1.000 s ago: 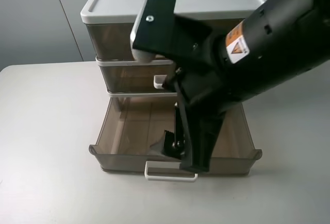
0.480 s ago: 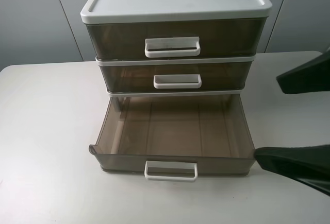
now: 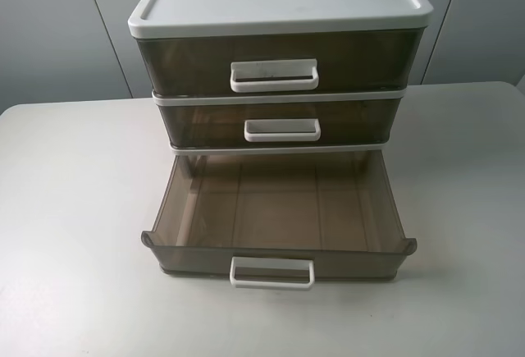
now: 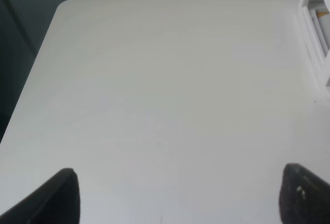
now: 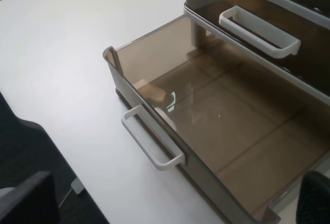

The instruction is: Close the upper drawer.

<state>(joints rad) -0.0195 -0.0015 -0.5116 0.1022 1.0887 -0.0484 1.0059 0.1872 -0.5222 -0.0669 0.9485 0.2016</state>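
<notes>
The upper drawer (image 3: 279,123) is the top tier of the white-framed unit, smoky-brown with a white loop handle (image 3: 282,130). It sits pushed in, flush with the frame. It also shows in the right wrist view (image 5: 232,0), with its handle (image 5: 260,31). Neither gripper shows in the exterior view. My right gripper (image 5: 170,198) is open and empty, out in front of the unit's right front corner. My left gripper (image 4: 178,198) is open and empty over bare table, with the unit's white frame (image 4: 315,28) at the edge of its view.
The bottom drawer (image 3: 279,209) is pulled far out and is empty; its handle (image 3: 271,272) points to the table's front, also seen in the right wrist view (image 5: 152,141). The middle drawer (image 3: 275,61) is shut. The unit stands on a white table (image 3: 74,209).
The right arm, which covered the front of the unit a second ago, has drawn back to the right and out of the exterior view. The drawers have not moved.
</notes>
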